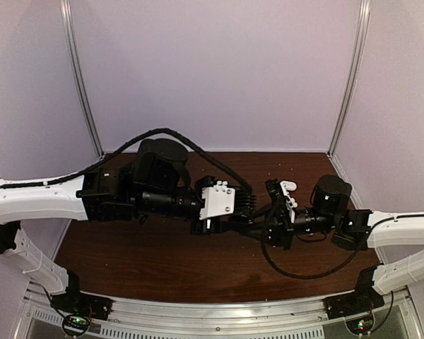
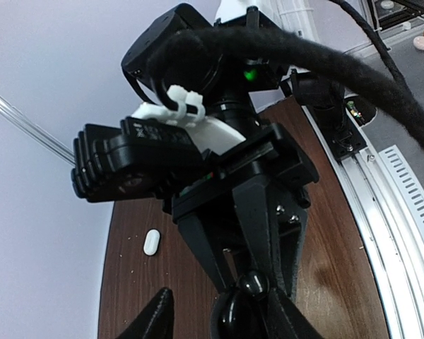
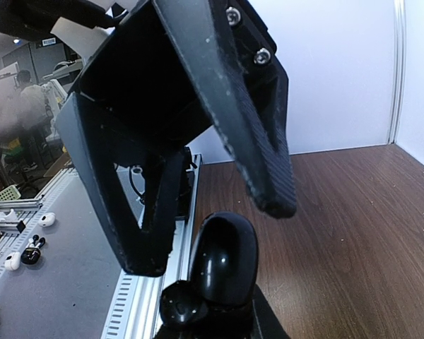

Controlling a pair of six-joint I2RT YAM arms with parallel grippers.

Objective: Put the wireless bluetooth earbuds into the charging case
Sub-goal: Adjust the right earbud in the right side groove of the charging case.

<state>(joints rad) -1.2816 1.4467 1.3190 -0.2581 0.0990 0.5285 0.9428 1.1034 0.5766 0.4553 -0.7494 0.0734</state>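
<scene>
The right jaws are squeezed shut, and a black shiny piece (image 3: 222,261) is pinched at their tips. The left jaws are held partly open around that piece. One finger is seen on each side of it, with a gap on both sides, so nothing is gripped by them. Both are held up above the brown table (image 3: 353,226). A small white oval thing, which looks like the charging case (image 2: 151,241), is seen lying on the table close to the wall, well apart from both jaws.

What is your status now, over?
Left tool open, right tool shut on black glossy piece. Small white oval piece on table, untouched. Cable loops nearby.
</scene>
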